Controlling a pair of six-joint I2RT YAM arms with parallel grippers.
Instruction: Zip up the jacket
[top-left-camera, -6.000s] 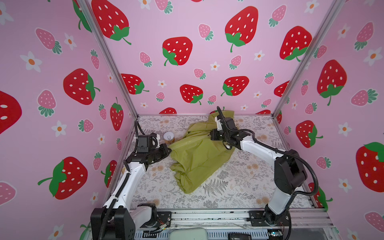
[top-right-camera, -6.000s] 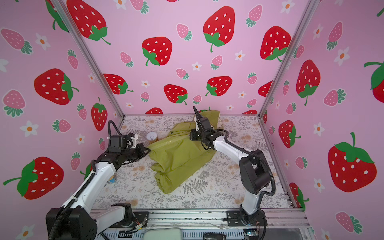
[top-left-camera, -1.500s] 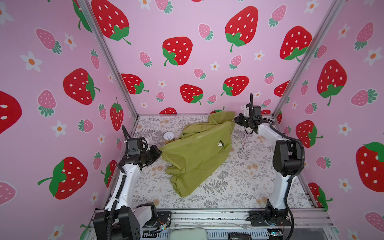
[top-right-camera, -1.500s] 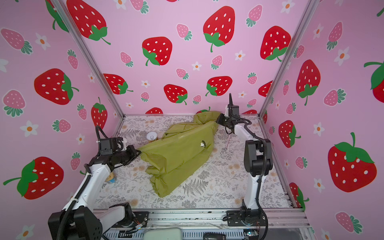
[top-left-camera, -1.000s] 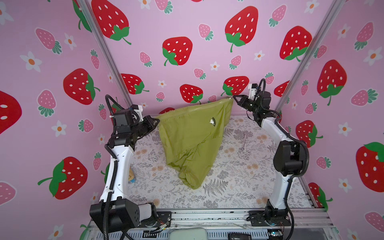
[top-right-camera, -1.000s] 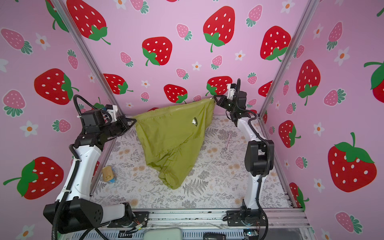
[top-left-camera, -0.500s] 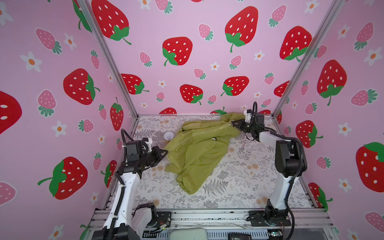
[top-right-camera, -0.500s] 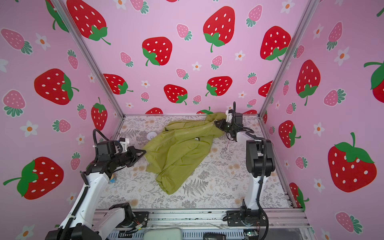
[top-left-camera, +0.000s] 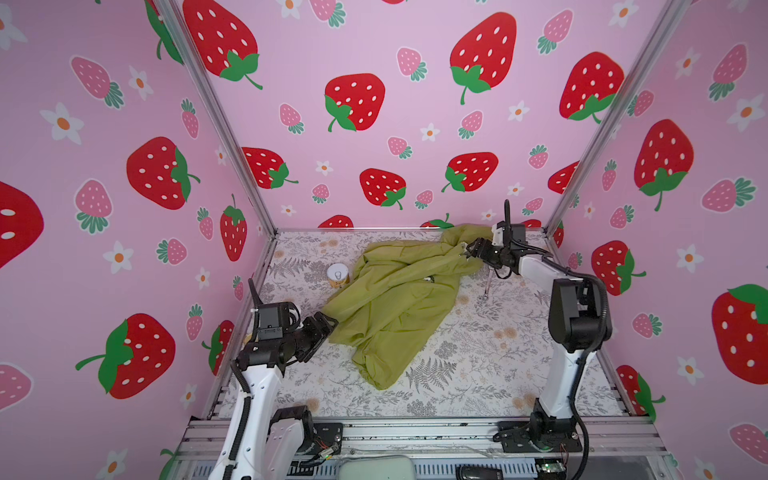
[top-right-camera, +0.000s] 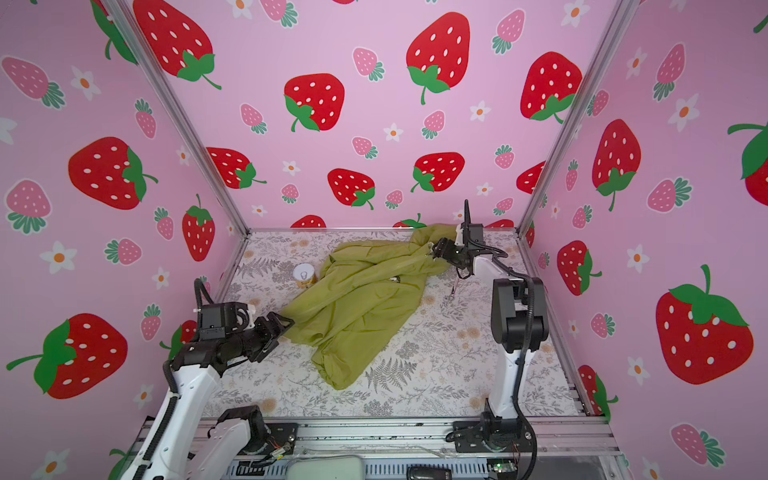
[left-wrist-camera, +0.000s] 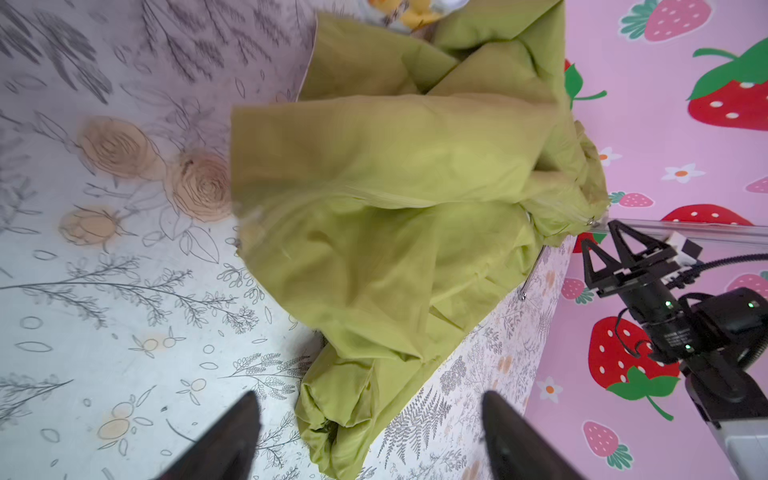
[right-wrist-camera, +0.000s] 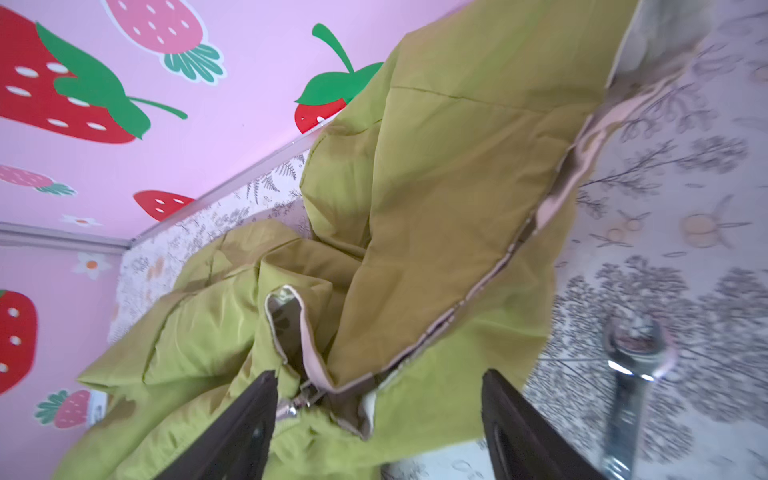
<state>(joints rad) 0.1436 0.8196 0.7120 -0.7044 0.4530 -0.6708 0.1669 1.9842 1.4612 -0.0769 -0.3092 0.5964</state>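
1. Floral-printed table, flat, walled by pink strawberry panels.
2. Thin, crumpled olive jacket across table's middle to far right corner; cream lining along zipper.
3. Left gripper at table's left side, spread wide, empty.
4. Right gripper at table's far right corner, spread wide, gripping nothing.

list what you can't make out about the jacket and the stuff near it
zipper: lost among folds of the jacket in both top views
can: label too small in both top views; cut off by the frame edge in the left wrist view
wrench: blurred in the right wrist view
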